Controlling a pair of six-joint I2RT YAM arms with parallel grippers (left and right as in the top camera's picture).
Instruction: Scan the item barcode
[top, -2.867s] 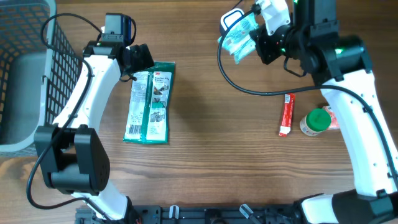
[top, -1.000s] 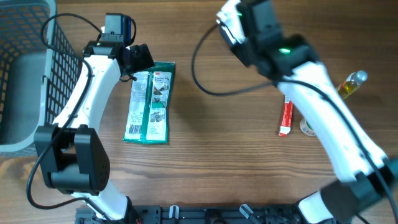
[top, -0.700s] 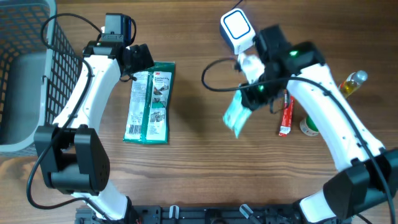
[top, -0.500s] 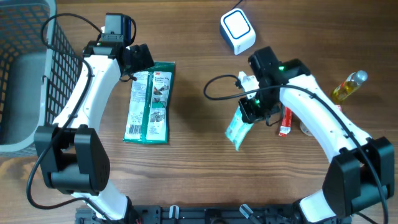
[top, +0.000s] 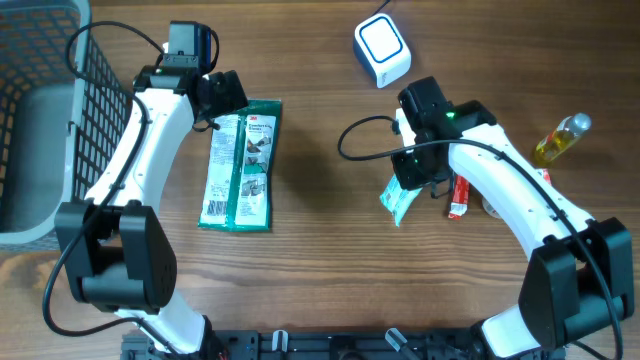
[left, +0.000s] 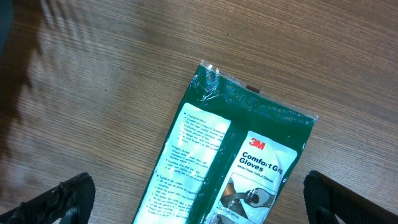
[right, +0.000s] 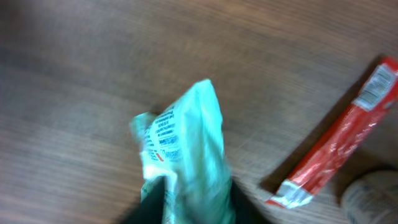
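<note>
A green glove pack (top: 240, 165) lies flat on the bench (top: 320, 280), left of centre. A wire basket (top: 100, 90) fills the far left corner. Toward the right edge are a red packet (top: 459, 195), a blurred jar (right: 368, 194) just beside it, and a yellow bottle (top: 560, 138) standing upright.

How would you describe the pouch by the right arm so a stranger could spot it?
From the white scanner at the top of the overhead view, drop to the right tool. The pouch sits at its tip, left of the red stick. It alone is small, crumpled and mint green.
</note>
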